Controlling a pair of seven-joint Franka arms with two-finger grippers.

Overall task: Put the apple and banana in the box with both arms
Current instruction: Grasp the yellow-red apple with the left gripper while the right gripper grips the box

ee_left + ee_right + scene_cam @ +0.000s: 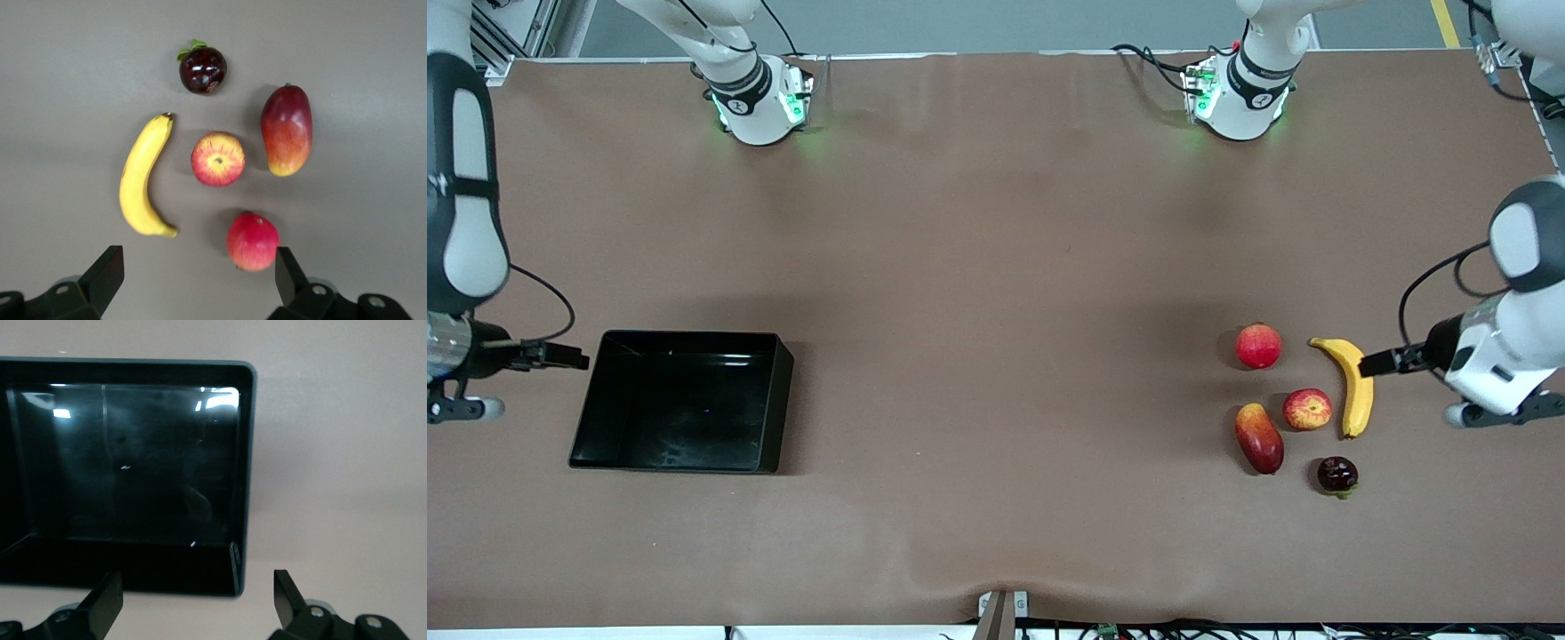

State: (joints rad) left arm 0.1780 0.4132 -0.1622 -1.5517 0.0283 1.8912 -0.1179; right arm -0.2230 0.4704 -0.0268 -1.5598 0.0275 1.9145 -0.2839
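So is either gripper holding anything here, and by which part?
Nothing is held. The left gripper hangs open over the fruit near the long yellow banana; the right gripper hangs open beside the glossy black box.

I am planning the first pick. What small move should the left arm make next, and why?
Probably lower the open left pincer toward the banana. It hangs over the fruit cluster holding nothing; the banana and apple lie on the table, and the box holds no fruit. The right pincer waits open by the box.
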